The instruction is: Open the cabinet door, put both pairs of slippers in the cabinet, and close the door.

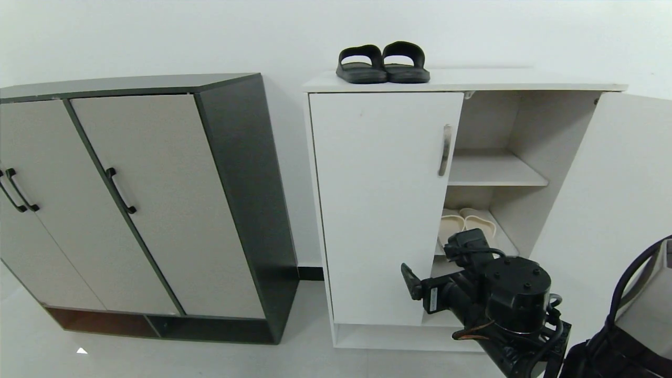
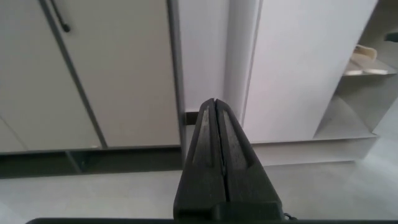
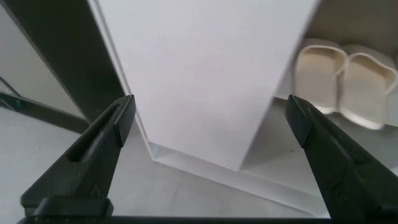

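A pair of black slippers [image 1: 383,64] rests on top of the white cabinet [image 1: 499,80]. The cabinet's right door [image 1: 625,184] is swung open; its left door [image 1: 378,210] with a metal handle [image 1: 445,149] is closed. Cream slippers [image 1: 467,223] [image 3: 345,81] lie on a lower shelf inside. My right gripper [image 1: 436,262] [image 3: 210,102] is open and empty, low in front of the closed door's edge, short of the cream slippers. My left gripper [image 2: 214,104] is shut on nothing, low near the floor, pointing at the gap between the two cabinets.
A dark cabinet [image 1: 241,184] with three beige doors and black handles [image 1: 119,190] stands left of the white one, a narrow gap between them. The upper shelf [image 1: 493,170] of the white cabinet is bare. Pale floor [image 1: 310,362] lies in front.
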Controlling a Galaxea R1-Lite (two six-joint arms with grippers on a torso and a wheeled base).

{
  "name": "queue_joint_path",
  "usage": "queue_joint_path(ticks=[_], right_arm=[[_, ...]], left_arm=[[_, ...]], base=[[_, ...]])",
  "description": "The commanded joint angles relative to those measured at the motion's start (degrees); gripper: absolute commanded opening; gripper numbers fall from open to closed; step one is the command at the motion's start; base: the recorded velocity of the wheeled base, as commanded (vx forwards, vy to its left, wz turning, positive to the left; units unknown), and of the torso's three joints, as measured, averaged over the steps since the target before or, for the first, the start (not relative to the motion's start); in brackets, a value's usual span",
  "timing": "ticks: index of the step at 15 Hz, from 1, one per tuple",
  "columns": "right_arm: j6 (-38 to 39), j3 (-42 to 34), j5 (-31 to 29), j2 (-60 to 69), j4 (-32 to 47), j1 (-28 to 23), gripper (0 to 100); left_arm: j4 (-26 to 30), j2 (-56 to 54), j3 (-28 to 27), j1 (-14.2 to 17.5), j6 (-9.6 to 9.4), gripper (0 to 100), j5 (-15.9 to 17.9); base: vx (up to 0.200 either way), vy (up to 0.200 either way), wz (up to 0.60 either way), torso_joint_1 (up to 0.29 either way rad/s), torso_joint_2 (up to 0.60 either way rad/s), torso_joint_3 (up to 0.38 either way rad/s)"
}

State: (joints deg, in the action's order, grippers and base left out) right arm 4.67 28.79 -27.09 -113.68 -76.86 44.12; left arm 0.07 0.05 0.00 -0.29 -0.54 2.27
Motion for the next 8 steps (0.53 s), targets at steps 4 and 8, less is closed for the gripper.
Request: queue_joint_path(ticks=[4,8], right_arm=[[-0.01,-0.32,0.28,-0.23,-0.04,-0.17,100],[-0.01,-0.41,0.72,-0.23,-0.13,-0.35,100]], left_arm=[[0.01,0.04,0.00,0.03,0.01,0,0.02],[0.01,0.04,0.00,0.03,-0.08,0,0.02]], base=[[0.000,0.000,0.00,0.000,0.00,0.000],[0.000,0.000,0.00,0.000,0.00,0.000]])
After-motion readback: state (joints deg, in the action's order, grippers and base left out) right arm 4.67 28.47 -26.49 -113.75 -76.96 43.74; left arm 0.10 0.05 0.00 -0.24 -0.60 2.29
